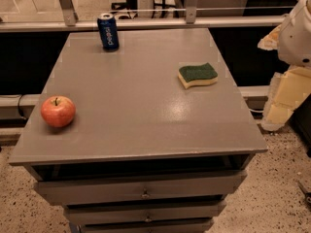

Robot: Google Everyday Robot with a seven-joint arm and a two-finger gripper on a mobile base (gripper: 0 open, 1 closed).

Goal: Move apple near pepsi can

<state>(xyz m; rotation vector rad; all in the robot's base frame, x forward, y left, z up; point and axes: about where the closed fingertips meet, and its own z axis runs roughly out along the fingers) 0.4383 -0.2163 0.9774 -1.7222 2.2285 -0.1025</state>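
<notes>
Vertically, the pepsi can [108, 31] reads "pepsi"; gripper [284, 97] at right edge.

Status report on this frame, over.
Gripper right of table, off it. Apple front-left, untouched; pepsi can back-left. Sponge right side.

A green-topped yellow sponge [197, 75] lies on the grey cabinet [136, 115] — right side — above its drawers [141, 191].

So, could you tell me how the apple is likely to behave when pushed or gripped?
The apple is round, so it would probably roll if nudged. Its smooth skin may slip. The pincer is in view with the white arm at right.
</notes>
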